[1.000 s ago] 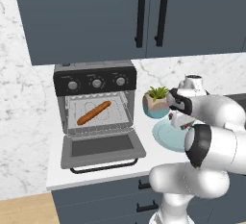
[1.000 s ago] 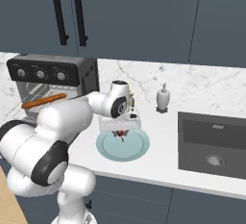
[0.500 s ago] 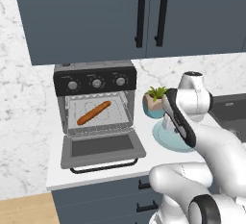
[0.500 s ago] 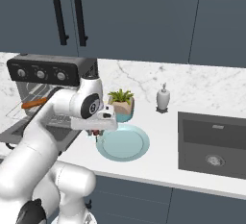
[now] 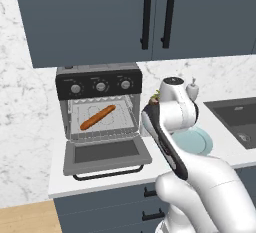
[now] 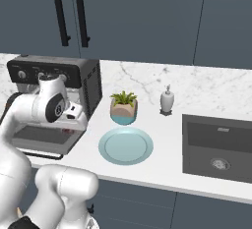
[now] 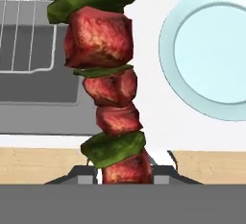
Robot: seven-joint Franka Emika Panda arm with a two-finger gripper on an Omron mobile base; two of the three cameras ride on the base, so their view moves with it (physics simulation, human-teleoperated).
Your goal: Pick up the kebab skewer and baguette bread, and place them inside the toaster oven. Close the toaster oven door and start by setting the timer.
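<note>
kebab skewer (image 7: 108, 88) clamped in gripper (image 7: 122, 172) at frame centre, baguette bread (image 5: 97, 117) on rack inside toaster oven (image 5: 100, 107) left of centre, toaster oven door (image 5: 106, 155) dropped open, plate (image 6: 125, 145) lower centre

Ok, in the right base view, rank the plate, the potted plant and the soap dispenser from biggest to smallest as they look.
1. The light blue plate looks largest, though it also lies nearest the camera.
2. The potted plant comes second.
3. The soap dispenser looks smallest; it is slimmer than the plant and stands a little farther back, so that gap is less sure.
</note>
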